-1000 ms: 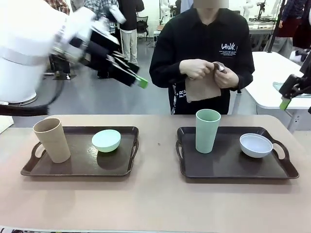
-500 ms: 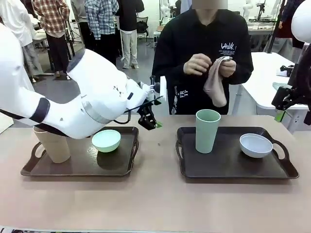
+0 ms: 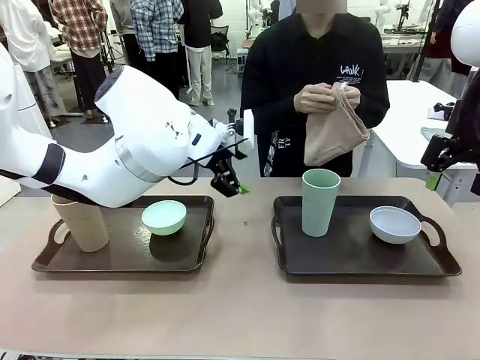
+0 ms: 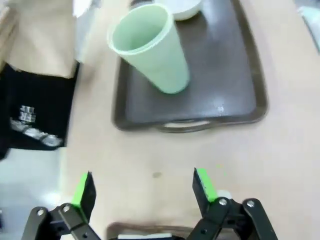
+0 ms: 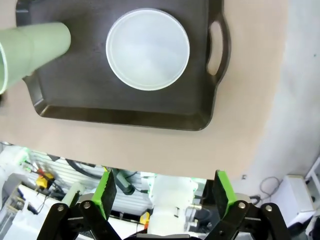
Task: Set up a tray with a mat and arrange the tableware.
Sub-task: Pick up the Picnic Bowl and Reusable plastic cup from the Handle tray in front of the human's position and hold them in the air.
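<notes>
Left gripper (image 4: 142, 186), jaws spread and empty, has swung down low over the table (image 4: 280, 165), with the sage green cup (image 4: 150, 47) just ahead of it. Right gripper (image 5: 162, 192) hangs open, the pale bowl (image 5: 147, 49) well ahead. The person is still handling the mat (image 3: 334, 135), so lifting tableware off a tray likely follows.

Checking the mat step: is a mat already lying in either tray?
No: the left tray and right tray show bare dark bottoms, and the person holds the tan cloth.
</notes>
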{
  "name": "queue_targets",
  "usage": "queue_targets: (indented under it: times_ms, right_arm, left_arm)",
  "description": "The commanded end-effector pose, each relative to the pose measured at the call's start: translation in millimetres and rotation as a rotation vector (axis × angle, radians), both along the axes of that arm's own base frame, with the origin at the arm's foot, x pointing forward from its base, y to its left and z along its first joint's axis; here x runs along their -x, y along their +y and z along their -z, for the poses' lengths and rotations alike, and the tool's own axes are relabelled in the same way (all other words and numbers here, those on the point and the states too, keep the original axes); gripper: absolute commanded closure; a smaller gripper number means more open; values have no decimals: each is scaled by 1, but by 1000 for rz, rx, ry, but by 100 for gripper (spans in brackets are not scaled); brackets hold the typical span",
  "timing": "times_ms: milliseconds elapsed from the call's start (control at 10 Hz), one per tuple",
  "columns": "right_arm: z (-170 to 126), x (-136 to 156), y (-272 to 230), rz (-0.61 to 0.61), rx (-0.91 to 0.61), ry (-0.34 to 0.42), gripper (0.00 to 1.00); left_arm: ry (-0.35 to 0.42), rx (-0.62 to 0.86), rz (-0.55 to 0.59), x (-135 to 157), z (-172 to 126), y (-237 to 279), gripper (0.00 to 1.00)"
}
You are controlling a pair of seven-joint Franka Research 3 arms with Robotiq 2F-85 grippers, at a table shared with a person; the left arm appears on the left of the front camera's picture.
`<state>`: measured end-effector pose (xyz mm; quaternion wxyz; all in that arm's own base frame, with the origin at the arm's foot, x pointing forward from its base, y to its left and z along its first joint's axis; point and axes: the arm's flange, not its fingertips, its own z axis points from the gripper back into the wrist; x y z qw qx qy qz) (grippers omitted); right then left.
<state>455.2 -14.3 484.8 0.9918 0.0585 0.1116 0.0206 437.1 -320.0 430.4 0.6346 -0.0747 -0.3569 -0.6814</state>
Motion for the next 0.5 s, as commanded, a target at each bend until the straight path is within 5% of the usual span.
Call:
queue_targets:
  times_ms: [0,200,300,400]
  right_arm:
    - [3,-17,6,-20,43,80,0]
    - [10,-24,9,32,59,9,0]
    - [9,-30,12,66,61,-108,0]
    - [13,-15,7,-8,5,40,0]
  left_arm:
    - [226,89,76,-22,-8,-12,0]
    - [345,202,117,-45,-3,-31,0]
    - [262,180,42,-55,-1,-39,0]
    - [281,139,124,-27,-1,-24,0]
